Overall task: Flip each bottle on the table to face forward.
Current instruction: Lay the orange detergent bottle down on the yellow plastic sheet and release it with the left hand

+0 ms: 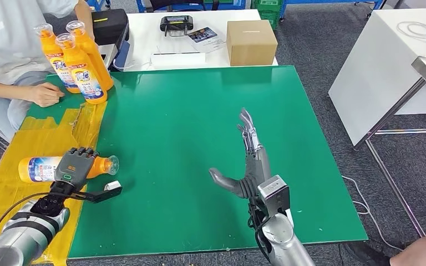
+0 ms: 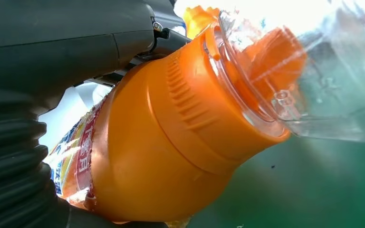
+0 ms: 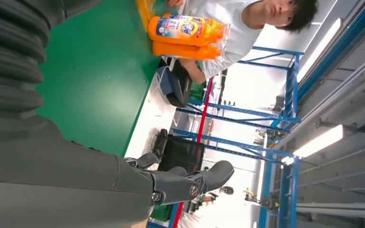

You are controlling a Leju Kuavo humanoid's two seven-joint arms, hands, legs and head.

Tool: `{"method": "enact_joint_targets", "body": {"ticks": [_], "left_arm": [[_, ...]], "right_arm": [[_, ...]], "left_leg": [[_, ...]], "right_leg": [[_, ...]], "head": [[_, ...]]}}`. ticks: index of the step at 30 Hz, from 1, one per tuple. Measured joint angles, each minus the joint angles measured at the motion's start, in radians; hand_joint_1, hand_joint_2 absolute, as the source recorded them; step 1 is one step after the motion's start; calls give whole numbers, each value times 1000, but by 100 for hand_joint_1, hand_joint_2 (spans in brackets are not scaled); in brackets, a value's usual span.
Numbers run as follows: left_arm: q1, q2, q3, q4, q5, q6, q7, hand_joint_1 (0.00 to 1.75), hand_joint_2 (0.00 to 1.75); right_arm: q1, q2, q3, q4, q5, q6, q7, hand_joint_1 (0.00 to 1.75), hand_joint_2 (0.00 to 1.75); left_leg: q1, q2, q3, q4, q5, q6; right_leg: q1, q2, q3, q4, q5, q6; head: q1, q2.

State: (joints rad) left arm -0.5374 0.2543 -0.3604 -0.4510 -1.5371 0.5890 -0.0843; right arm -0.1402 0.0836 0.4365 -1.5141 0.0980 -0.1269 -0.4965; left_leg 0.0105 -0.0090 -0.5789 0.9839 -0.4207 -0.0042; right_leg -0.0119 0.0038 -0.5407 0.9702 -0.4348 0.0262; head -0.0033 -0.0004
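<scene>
- A bottle (image 1: 39, 168) lies on its side at the mat's (image 1: 199, 127) near left edge, under the left hand (image 1: 73, 165).
- Three bottles (image 1: 80, 66) stand upright at the far left corner, beside a person's hand (image 1: 44, 94).
- The right hand (image 1: 249, 160) is above the mat's centre.
- A box (image 1: 250, 42) sits on the table (image 1: 144, 25) behind the mat.

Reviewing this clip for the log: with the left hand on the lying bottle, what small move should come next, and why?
Probably lift and tip it upright. The left hand grips the lying bottle, whose clear cap points across the green mat, while three bottles already stand upright at the far corner. The right hand is open and holds nothing.
</scene>
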Motion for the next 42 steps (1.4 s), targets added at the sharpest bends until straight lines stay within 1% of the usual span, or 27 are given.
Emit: {"method": "enact_joint_targets", "body": {"ticks": [4,11,15,20,27,30,34,39,42], "left_arm": [[-22,-5,11,33,6,-33,-33,175,175],[-33,-7,21,54,10,-49,-58,175,175],[-37,-6,26,56,17,-66,-91,175,175],[-38,0,29,56,22,-67,-114,175,175],[-32,9,33,56,33,-54,-120,175,175],[-25,12,40,56,42,-34,-122,175,175],[-5,20,53,50,64,19,-131,175,175],[42,33,78,21,105,103,-155,175,175],[64,37,92,-2,116,121,-166,175,175]], "right_arm": [[0,0,-1,0,6,2,1,0,175],[0,0,-1,0,11,3,1,0,175],[0,0,-3,0,13,8,2,0,175],[0,0,-9,1,14,11,2,0,175],[0,-1,-15,5,15,13,2,0,175],[0,-1,-17,7,15,14,2,0,175],[2,-1,-20,9,15,14,2,0,175],[11,-2,-28,13,15,14,4,0,175],[13,-2,-32,14,16,13,4,0,175]], "left_leg": [[0,2,7,0,-1,-1],[0,3,14,-1,-1,-2],[0,3,15,-1,-2,-2],[0,3,15,-1,-2,-2],[0,3,16,-1,-3,-3],[0,4,16,-1,-3,-3],[0,5,16,-1,-3,-3],[0,5,15,-1,-3,-3],[0,5,15,-1,-3,-3]], "right_leg": [[0,1,6,0,-1,-1],[0,2,12,0,-2,-1],[0,2,14,0,-2,-1],[0,2,14,0,-3,-1],[0,3,14,0,-3,-1],[1,4,14,0,-3,-1],[1,5,14,0,-3,-1],[1,4,11,0,-4,-2],[0,4,11,0,-4,-1]], "head": [[0,0],[0,0],[0,0],[0,0],[0,0],[0,0],[0,0],[0,0],[0,0]]}}
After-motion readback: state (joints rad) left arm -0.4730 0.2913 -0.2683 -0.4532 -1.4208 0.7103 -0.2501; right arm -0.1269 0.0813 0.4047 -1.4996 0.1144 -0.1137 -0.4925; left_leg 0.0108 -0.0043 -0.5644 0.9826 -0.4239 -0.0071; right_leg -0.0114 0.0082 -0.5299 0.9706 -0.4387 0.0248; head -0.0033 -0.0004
